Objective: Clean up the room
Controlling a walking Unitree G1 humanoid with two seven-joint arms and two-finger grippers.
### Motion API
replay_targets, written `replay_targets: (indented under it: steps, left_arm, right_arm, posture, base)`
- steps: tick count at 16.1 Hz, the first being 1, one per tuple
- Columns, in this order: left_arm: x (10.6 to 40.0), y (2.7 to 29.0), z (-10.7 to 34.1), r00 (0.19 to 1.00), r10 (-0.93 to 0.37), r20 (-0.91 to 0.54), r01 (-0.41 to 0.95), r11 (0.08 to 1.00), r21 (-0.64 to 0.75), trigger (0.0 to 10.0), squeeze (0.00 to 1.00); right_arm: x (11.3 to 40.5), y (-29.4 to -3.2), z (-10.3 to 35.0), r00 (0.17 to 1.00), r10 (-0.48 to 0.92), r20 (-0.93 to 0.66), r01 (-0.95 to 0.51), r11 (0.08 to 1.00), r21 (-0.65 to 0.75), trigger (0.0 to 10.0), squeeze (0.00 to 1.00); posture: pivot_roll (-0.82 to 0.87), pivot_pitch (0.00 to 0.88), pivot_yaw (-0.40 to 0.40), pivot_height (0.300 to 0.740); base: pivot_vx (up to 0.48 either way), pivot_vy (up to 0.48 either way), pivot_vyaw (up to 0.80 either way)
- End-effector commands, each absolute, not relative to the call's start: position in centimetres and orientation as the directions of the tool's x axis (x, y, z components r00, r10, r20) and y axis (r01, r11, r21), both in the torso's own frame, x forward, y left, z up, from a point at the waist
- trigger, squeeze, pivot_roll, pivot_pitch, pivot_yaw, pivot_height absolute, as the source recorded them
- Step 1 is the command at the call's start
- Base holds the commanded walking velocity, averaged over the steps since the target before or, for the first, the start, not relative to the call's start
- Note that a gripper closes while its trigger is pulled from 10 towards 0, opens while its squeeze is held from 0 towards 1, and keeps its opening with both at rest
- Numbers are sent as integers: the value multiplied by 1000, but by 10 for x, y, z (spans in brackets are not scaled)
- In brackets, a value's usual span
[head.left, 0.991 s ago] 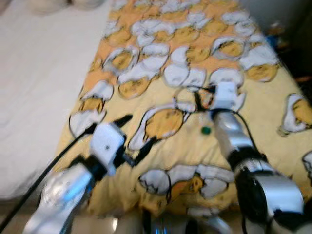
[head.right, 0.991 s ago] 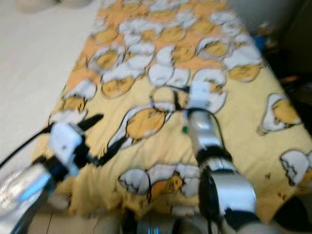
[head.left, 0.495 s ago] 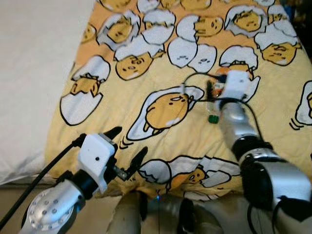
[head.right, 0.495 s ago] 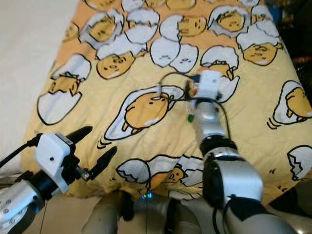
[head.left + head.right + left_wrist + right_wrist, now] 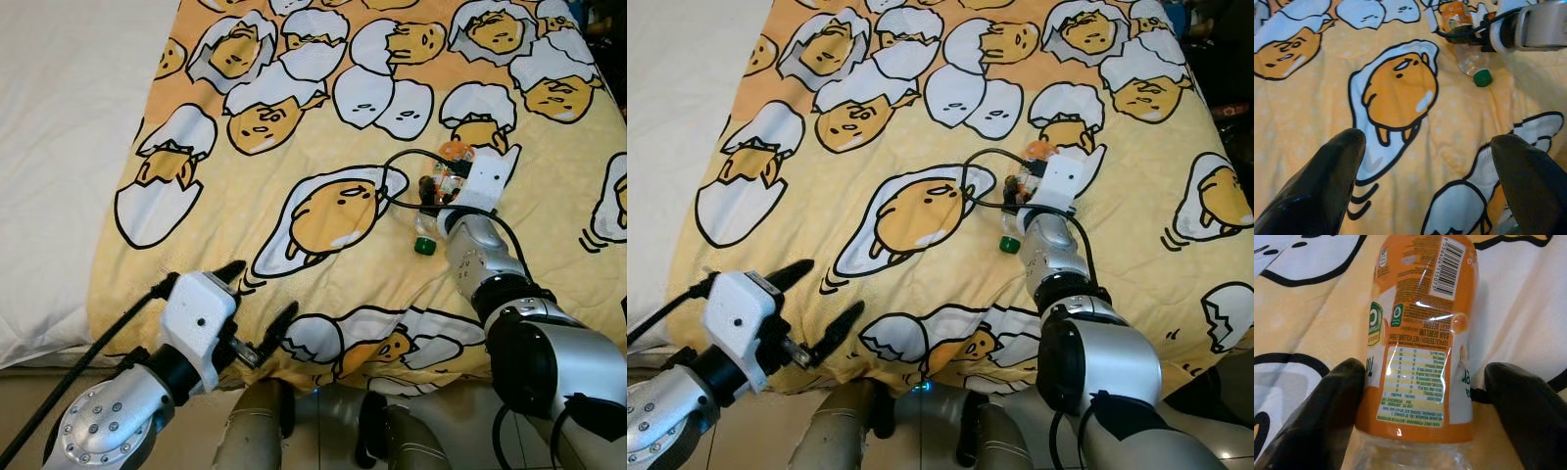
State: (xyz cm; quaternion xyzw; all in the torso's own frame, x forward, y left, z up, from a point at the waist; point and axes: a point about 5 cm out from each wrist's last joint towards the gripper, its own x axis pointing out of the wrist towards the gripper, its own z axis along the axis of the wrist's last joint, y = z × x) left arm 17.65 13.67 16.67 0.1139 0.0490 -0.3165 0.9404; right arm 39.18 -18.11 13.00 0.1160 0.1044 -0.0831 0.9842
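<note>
1. Left eye view: the bottle (image 5: pixel 431 217) is seen right of centre on the blanket (image 5: pixel 323 137), with the right gripper (image 5: pixel 441 186) straddling it.
2. Left wrist view: the left gripper (image 5: pixel 1425 161) is held spread, idle.
3. Right wrist view: the jaws are open beside the label (image 5: pixel 1420 347); they should be centred before closing.

Both eye views are sharp and evenly lit by soft, bright light from above; the quilt (image 5: pixel 323 147) shows clean outlines and warm colour. The white sheet (image 5: pixel 69 127) at the robot's left is near overexposed, its folds faint. The far right corner falls into deep shade. The left arm's silver shell (image 5: pixel 103 431) carries soft highlights. The left wrist view is dimmer and slightly soft, its near black fingers (image 5: pixel 1327 181) blurred. In the right wrist view the bottle (image 5: pixel 1422 338) label is crisp, with streaks of glare on the plastic.
</note>
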Motion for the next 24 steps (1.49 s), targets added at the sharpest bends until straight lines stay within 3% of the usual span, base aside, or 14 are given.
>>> replay_targets:
  steps: [1, 3, 5, 7, 8, 9, 10, 12, 14, 16, 17, 18, 20, 24]
  left_arm:
    - [165, 124, 171, 718, -677, -160, 696, 692, 194, 10000, 0]
    - [161, 110, 170, 659, -738, -147, 752, 638, 165, 10000, 0]
    - [164, 108, 164, 652, -741, -160, 758, 631, 165, 10000, 0]
    - [177, 104, 155, 633, -757, -164, 774, 615, 152, 10000, 0]
    - [193, 98, 144, 614, -774, -158, 790, 604, 107, 10000, 0]
    - [200, 96, 139, 607, -779, -157, 794, 602, 83, 10000, 0]
    - [204, 95, 136, 606, -781, -150, 794, 604, 63, 10000, 0]
    - [231, 103, 122, 679, -723, -131, 723, 689, -50, 10000, 0]
    - [279, 112, 110, 774, -624, -106, 613, 781, -119, 10000, 0]
    - [290, 108, 112, 782, -617, -87, 609, 786, -106, 10000, 0]
    - [297, 104, 116, 817, -575, -44, 569, 817, -96, 10000, 0]
    - [300, 105, 117, 852, -524, -12, 517, 844, -143, 10000, 0]
    - [303, 109, 108, 878, -479, 1, 468, 857, -216, 10000, 0]
    - [298, 98, 87, 871, -490, -35, 478, 862, -170, 10000, 0]
  right_arm:
    - [384, -183, 112, 944, -135, -302, 201, 959, 199, 0, 0]
    - [386, -187, 116, 946, -139, -293, 203, 958, 202, 0, 0]
    - [386, -191, 118, 949, -135, -286, 207, 948, 240, 0, 0]
    - [388, -192, 122, 953, -129, -274, 196, 952, 234, 0, 0]
    - [392, -195, 135, 967, -145, -210, 190, 959, 211, 0, 0]
    - [394, -197, 140, 972, -150, -183, 186, 962, 200, 0, 0]
    - [395, -198, 145, 976, -152, -154, 179, 968, 176, 0, 0]
    - [392, -214, 148, 976, -193, -100, 205, 971, 125, 0, 0]
    - [362, -249, 122, 943, -331, -26, 332, 939, 93, 0, 0]
    - [335, -257, 99, 903, -429, 1, 429, 903, 5, 0, 0]
    - [290, -257, 65, 850, -527, 7, 522, 840, -150, 0, 0]
    - [258, -244, 39, 867, -496, -38, 477, 851, -221, 0, 0]
    - [234, -231, 32, 917, -398, -17, 381, 889, -255, 0, 0]
    - [240, -218, 44, 937, -349, 6, 341, 912, -228, 0, 0]
  posture:
    - [447, 344, -3, 740]
    - [429, 317, -12, 740]
    - [420, 303, -13, 740]
    - [367, 230, -10, 740]
    - [301, 119, -15, 740]
    - [288, 99, -15, 740]
    - [288, 99, -15, 740]
    - [189, 0, 0, 740]
    - [118, 0, 14, 740]
    - [88, 0, 17, 740]
    - [73, 0, 7, 740]
    - [75, 0, -23, 740]
    - [47, 0, -24, 740]
    - [26, 0, 3, 740]
  base:
    - [0, 0, 0]
    - [0, 0, 0]
    - [0, 0, 0]
    - [0, 0, 0]
    - [0, 0, 0]
    - [0, 0, 0]
    - [0, 0, 0]
    - [0, 0, 0]
    - [0, 0, 0]
    - [0, 0, 0]
    - [0, 0, 0]
    - [0, 0, 0]
    - [0, -219, 0]
    - [0, -465, -416]
